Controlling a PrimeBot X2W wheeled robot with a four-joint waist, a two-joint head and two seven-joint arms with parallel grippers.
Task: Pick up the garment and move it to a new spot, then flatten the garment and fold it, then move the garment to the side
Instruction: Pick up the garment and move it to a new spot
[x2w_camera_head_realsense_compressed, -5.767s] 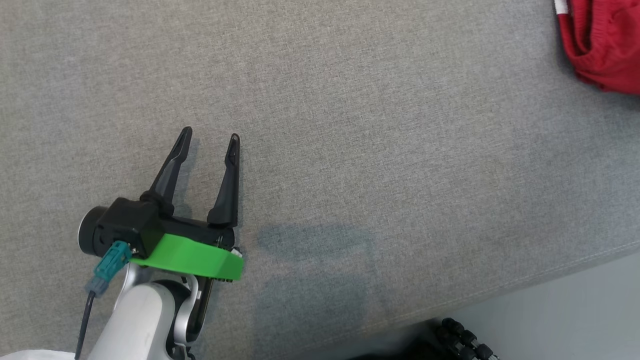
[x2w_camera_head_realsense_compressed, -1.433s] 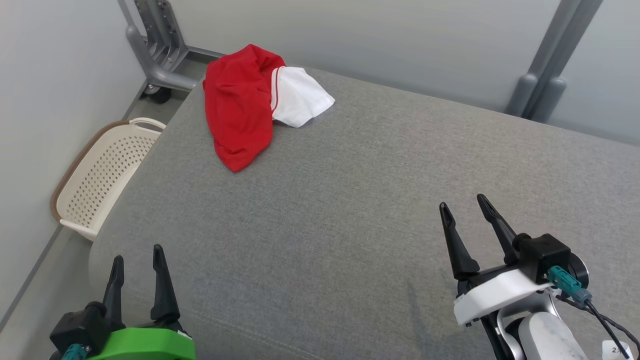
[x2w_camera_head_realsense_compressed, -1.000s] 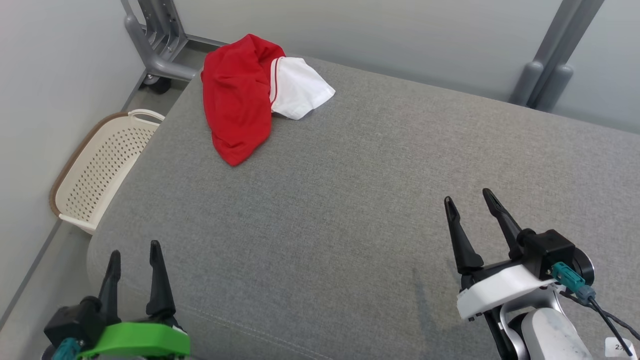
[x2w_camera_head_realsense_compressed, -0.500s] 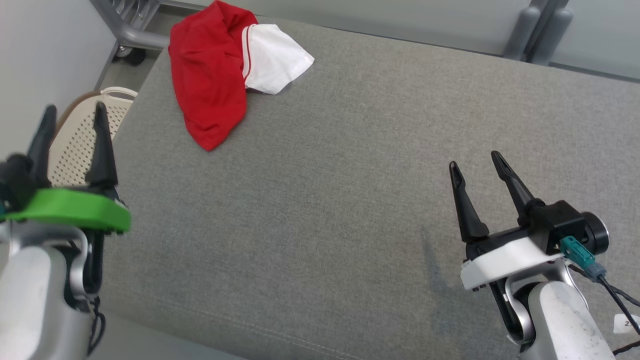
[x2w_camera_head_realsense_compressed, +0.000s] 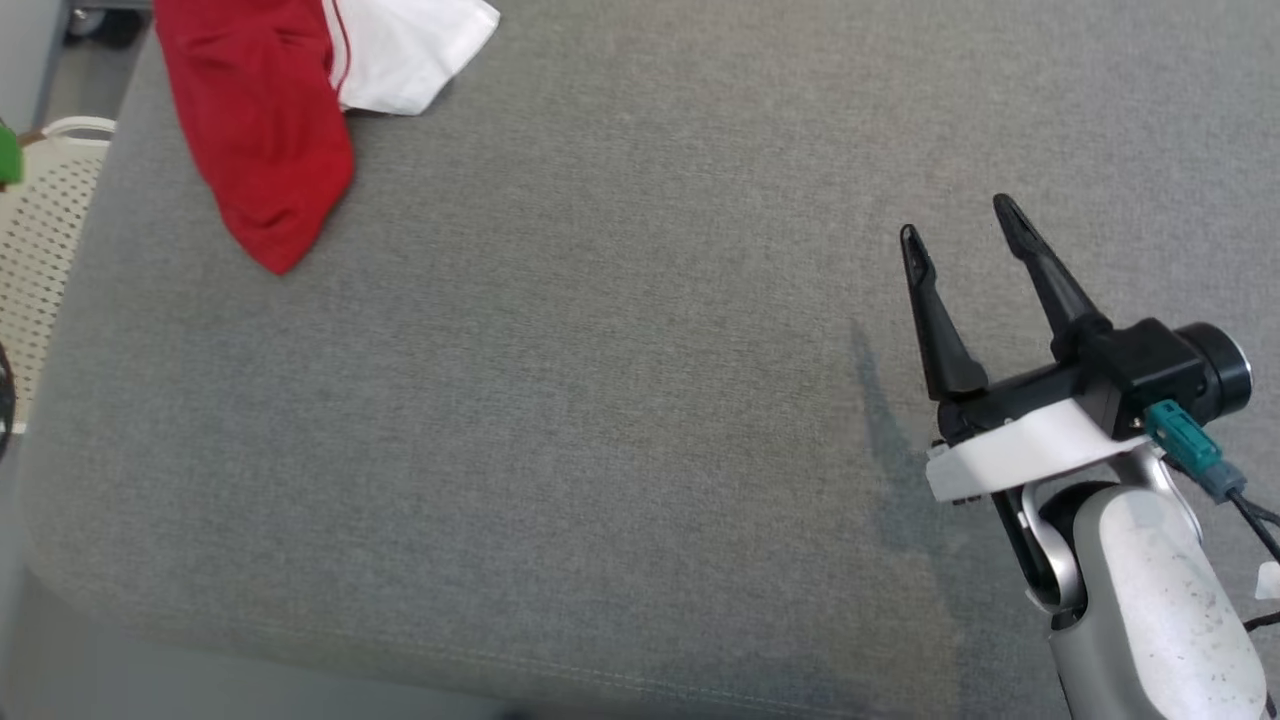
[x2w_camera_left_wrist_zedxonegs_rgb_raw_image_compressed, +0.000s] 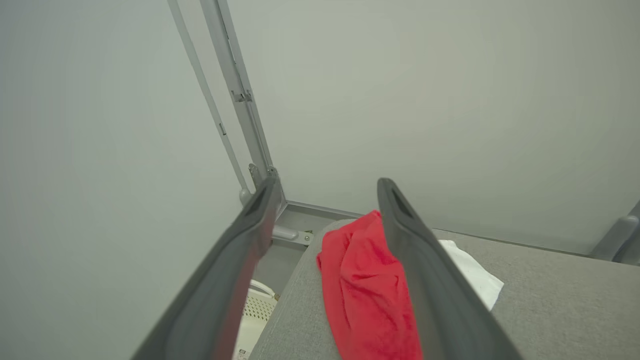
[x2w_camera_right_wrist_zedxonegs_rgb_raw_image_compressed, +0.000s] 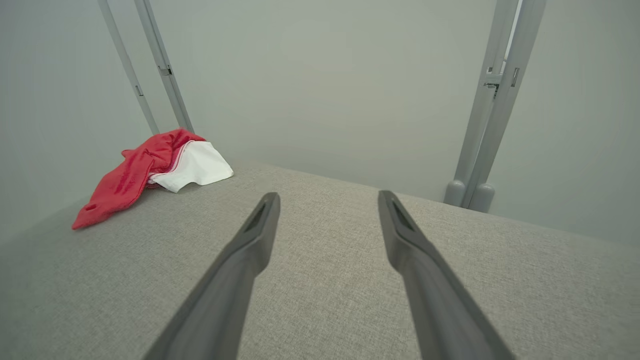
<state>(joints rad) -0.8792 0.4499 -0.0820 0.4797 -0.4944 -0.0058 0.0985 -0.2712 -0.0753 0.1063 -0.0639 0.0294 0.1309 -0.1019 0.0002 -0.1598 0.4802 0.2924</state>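
Note:
The garment (x2w_camera_head_realsense_compressed: 270, 130) is a crumpled red shirt with a white sleeve, lying at the far left corner of the grey padded surface (x2w_camera_head_realsense_compressed: 600, 400). In the left wrist view my left gripper (x2w_camera_left_wrist_zedxonegs_rgb_raw_image_compressed: 325, 190) stands open in the air, short of the garment (x2w_camera_left_wrist_zedxonegs_rgb_raw_image_compressed: 365, 280), with nothing between its fingers. My right gripper (x2w_camera_head_realsense_compressed: 955, 220) is open above the right side of the surface, far from the garment. Its own view shows the right gripper (x2w_camera_right_wrist_zedxonegs_rgb_raw_image_compressed: 327, 197) with the garment (x2w_camera_right_wrist_zedxonegs_rgb_raw_image_compressed: 145, 175) far off at the left.
A cream perforated basket (x2w_camera_head_realsense_compressed: 40, 230) stands on the floor beside the surface's left edge. Grey metal frame posts (x2w_camera_right_wrist_zedxonegs_rgb_raw_image_compressed: 480, 125) rise against the pale wall behind the surface. The surface's front edge (x2w_camera_head_realsense_compressed: 400, 660) runs along the bottom of the head view.
The head camera has tilted down and turned, so the garment has slid to the upper left of the picture. My left arm has lifted and gone out of the picture's left side; both grippers stay open.

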